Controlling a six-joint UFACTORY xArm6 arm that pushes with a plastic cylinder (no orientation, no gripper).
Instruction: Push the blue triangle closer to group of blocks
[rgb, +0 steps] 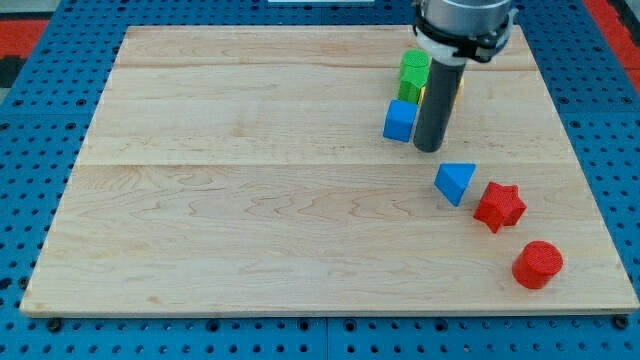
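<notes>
The blue triangle (455, 182) lies at the view's right, with a red star (499, 206) a small gap away to its lower right. My tip (428, 148) stands just above and left of the triangle, a small gap apart, and right beside a blue cube (400, 120). Green blocks sit in plain view left of the rod, and a yellow block (456, 88) sits behind it, mostly hidden by the rod. A red cylinder (538, 265) stands apart at the lower right.
The wooden board (250, 200) lies on a blue pegboard (30, 150). The arm's dark collar (462, 25) hangs over the board's top right edge.
</notes>
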